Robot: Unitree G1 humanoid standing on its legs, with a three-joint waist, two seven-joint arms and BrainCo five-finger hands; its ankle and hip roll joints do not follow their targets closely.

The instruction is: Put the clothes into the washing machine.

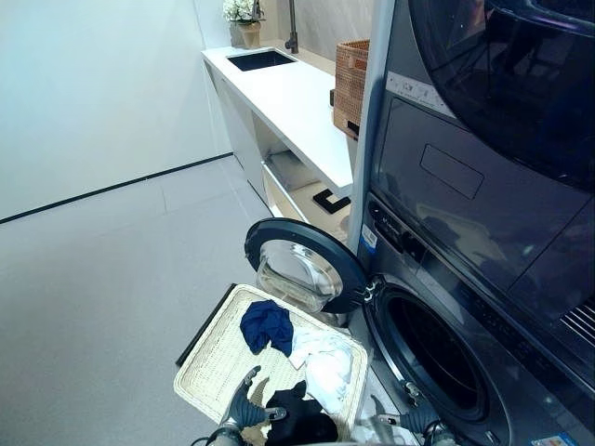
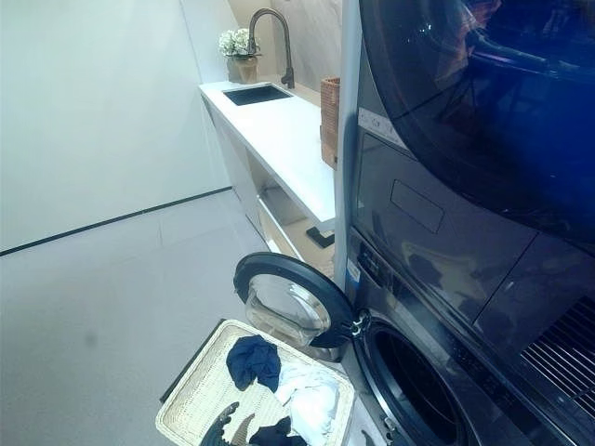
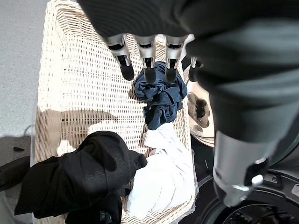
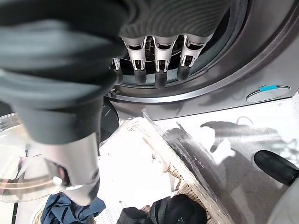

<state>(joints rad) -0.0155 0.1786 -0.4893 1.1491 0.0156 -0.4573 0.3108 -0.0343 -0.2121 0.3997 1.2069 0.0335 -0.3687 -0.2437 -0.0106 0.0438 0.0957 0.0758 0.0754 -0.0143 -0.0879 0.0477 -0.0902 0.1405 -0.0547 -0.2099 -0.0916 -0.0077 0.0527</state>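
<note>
The left hand [image 3: 147,60] hung spread over the basket [image 1: 209,358], holding nothing; the right hand [image 4: 156,63] hovered with straight fingers by the washer [image 1: 437,358]. The black [image 3: 79,179], white [image 3: 163,175] and navy [image 3: 159,95] clothes lay in the basket beside the washer. A good pick would likely bunch the black garment fully. The open door [image 1: 302,265] overhung the basket's far end, limiting the lift path.

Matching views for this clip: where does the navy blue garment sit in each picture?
Left eye view: navy blue garment, far part of the wicker basket.
Right eye view: same spot.
Left wrist view: past the left hand.
Right wrist view: lower corner.
Shared landmark: white garment.
</note>
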